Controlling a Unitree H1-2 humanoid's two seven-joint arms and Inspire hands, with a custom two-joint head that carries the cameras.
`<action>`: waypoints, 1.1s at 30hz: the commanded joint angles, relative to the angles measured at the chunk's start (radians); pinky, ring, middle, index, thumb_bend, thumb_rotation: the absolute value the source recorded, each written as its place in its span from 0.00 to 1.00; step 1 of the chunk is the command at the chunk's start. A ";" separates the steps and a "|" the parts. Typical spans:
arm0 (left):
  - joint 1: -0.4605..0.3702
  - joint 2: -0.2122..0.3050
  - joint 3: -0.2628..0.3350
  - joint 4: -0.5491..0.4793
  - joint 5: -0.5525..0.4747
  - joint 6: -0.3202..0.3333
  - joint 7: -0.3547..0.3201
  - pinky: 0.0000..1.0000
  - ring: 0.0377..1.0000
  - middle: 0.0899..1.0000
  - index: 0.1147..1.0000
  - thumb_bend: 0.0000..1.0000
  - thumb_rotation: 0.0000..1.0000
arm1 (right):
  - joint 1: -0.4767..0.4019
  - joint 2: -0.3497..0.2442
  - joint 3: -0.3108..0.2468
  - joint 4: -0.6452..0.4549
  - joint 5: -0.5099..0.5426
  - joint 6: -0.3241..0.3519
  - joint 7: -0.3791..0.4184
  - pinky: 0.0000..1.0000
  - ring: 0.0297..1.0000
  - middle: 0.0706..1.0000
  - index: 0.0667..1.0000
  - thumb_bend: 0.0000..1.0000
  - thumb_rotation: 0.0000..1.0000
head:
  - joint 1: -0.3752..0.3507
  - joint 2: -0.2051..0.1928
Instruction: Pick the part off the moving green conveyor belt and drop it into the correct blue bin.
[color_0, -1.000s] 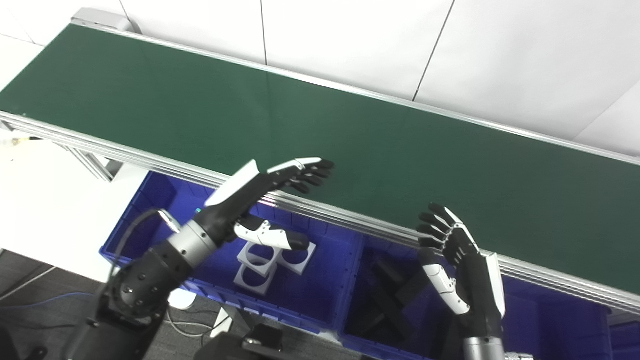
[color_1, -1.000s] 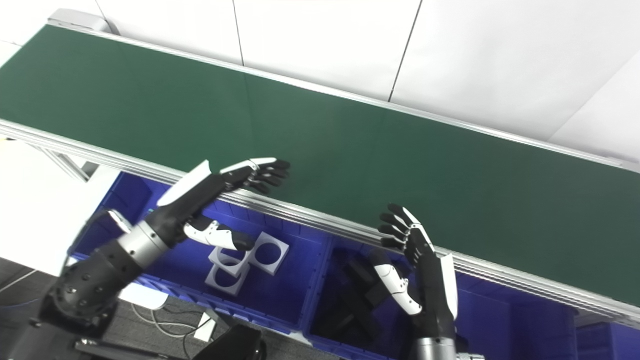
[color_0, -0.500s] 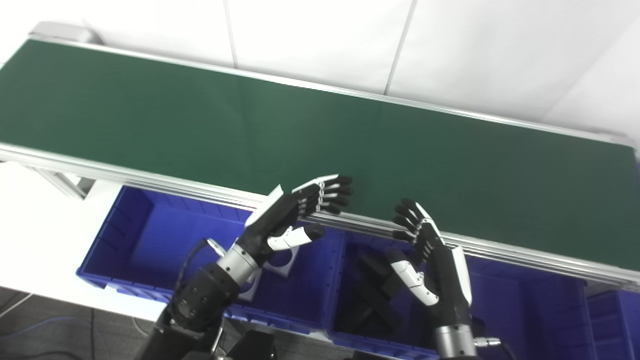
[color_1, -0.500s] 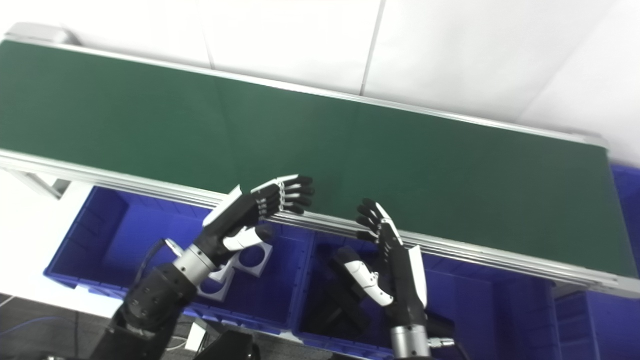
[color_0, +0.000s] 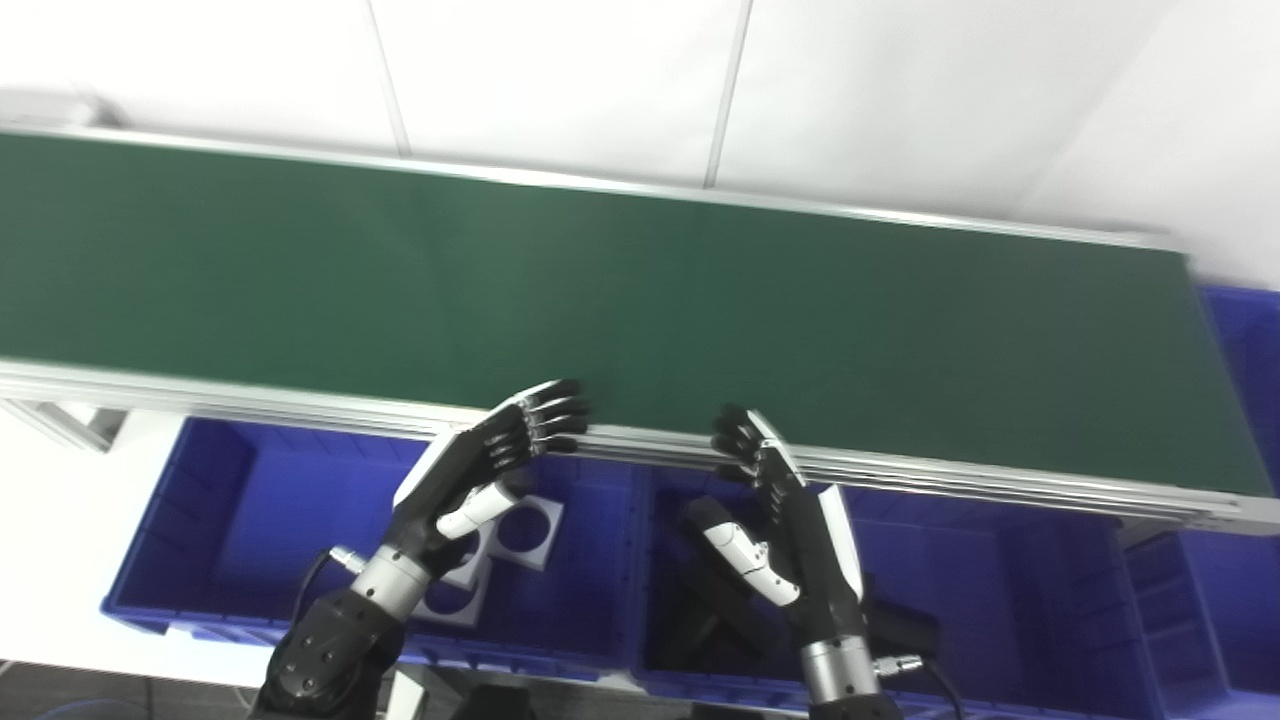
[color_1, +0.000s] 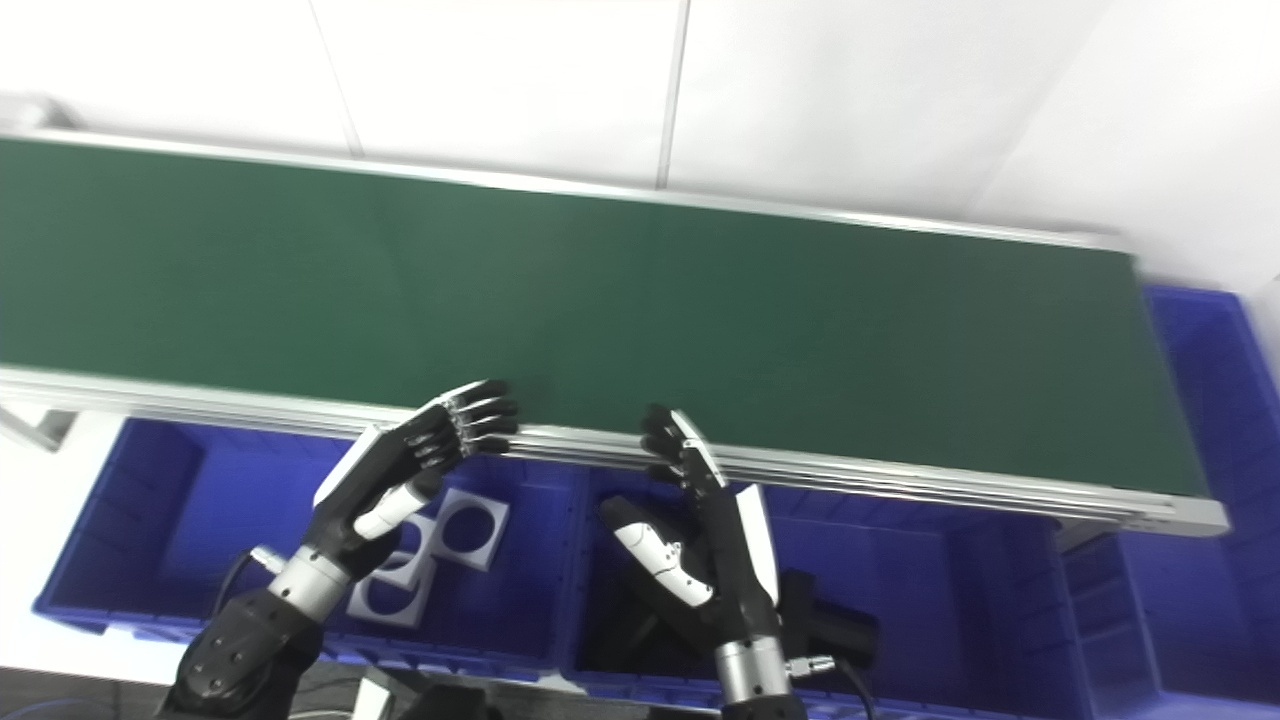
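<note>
The green conveyor belt (color_0: 640, 300) runs across the view and no part shows on it. My left hand (color_0: 490, 460) is open and empty, fingers reaching to the belt's near rail above the left blue bin (color_0: 250, 520). That bin holds white square parts with round holes (color_0: 525, 515). My right hand (color_0: 775, 510) is open and empty, upright, above the middle blue bin (color_0: 950, 600), which holds black parts (color_0: 700, 610). Both hands also show in the right eye view: the left hand (color_1: 420, 450) and the right hand (color_1: 700, 510).
The belt's aluminium near rail (color_0: 900, 475) lies between my hands and the belt. Another blue bin (color_0: 1240, 330) stands at the belt's right end. A white wall (color_0: 640, 80) is behind the belt. A white surface (color_0: 50, 520) lies at the left.
The camera has swung right, so the belt's right end and far bin now show. Both hands have drawn back lower and closer together near the rail. Both stay open.
</note>
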 joint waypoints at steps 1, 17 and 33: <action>-0.024 0.015 0.014 0.004 -0.017 -0.071 -0.012 0.78 0.80 0.82 0.84 0.76 0.73 | -0.021 0.019 0.009 -0.006 -0.005 -0.061 -0.019 0.76 0.84 0.85 0.89 0.67 0.70 | 0.001 -0.001; -0.032 0.002 0.124 0.085 0.005 -0.083 -0.055 0.77 0.79 0.81 0.85 0.74 0.74 | -0.054 0.016 0.021 0.054 -0.038 -0.071 -0.056 0.76 0.83 0.85 0.90 0.65 0.71 | 0.007 -0.025; -0.009 -0.070 0.139 0.071 0.060 -0.084 -0.070 0.72 0.77 0.79 0.81 0.88 0.65 | -0.022 -0.025 -0.006 0.051 0.006 -0.116 -0.059 0.72 0.80 0.83 0.87 0.61 0.74 | 0.166 -0.098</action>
